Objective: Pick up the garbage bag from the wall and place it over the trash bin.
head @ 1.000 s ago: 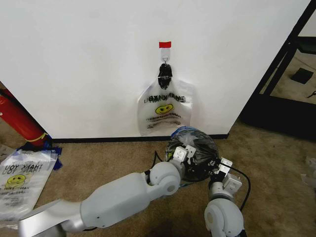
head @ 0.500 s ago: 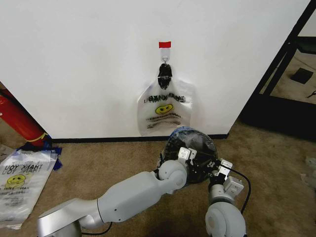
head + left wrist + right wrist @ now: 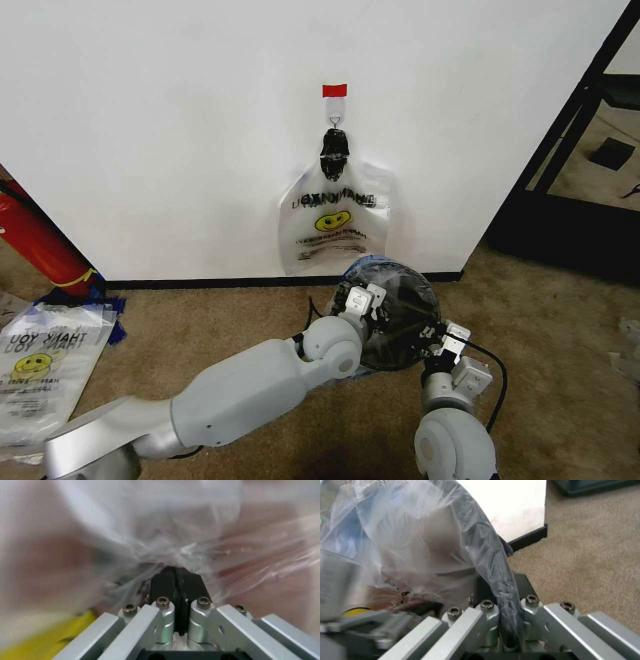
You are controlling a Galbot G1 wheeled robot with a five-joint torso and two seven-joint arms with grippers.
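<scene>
Since half a second ago, left gripper (image 3: 358, 299) is moving toward the far-left rim of the trash bin (image 3: 400, 345), its forearm swinging lower and leftward across the carpet; right gripper (image 3: 436, 338) is staying put on the bin's right rim.

Wall (image 3: 150, 130) is standing plain and white just beyond the bin, black baseboard running along its foot, leaving little room past the left gripper. Brown carpet (image 3: 560, 330) is lying open to the right of the right gripper, out to the dark shelving frame. Well left of the left gripper, a red cylinder (image 3: 35, 240) is leaning by the wall, with a flat stack of bags (image 3: 40, 370) lying on the floor beside it.

Above both grippers, a bunch of like bags (image 3: 335, 225) is hanging from a black clip (image 3: 334, 152) under the red tape tab (image 3: 334, 91).

Garbage bag (image 3: 385, 285) is sitting over the round black wire-mesh bin, thin, clear and crinkled. In the left wrist view the black fingertips (image 3: 176, 583) are pressing together on a gathered twist of the film. In the right wrist view the right gripper (image 3: 506, 592) is clamping the bag-covered rim (image 3: 492, 566) between its fingers.
</scene>
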